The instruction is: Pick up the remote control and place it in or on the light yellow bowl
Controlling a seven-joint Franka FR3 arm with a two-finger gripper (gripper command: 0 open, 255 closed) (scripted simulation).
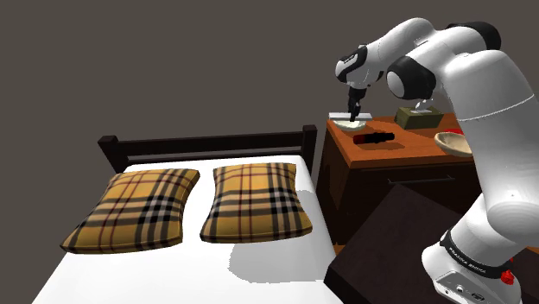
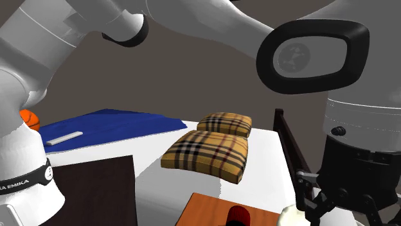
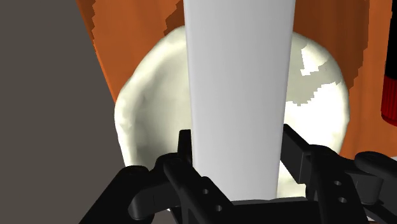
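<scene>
- Soft light is falling from above, making the white bed (image 1: 173,268) glow against the dim grey-brown wall (image 1: 173,60).
- A grey shadow is lying across the sheet's near part.
- Gentle highlights are shining on the arm (image 1: 484,95).
- Jagged-edged shadows are crossing the pale bowl (image 3: 140,127) and the orange surface (image 3: 121,51).

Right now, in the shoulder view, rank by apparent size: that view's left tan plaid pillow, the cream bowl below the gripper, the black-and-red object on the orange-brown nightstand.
1. Left tan plaid pillow, clearly largest.
2. Cream bowl and black-and-red object: look alike, so unranked.
</scene>
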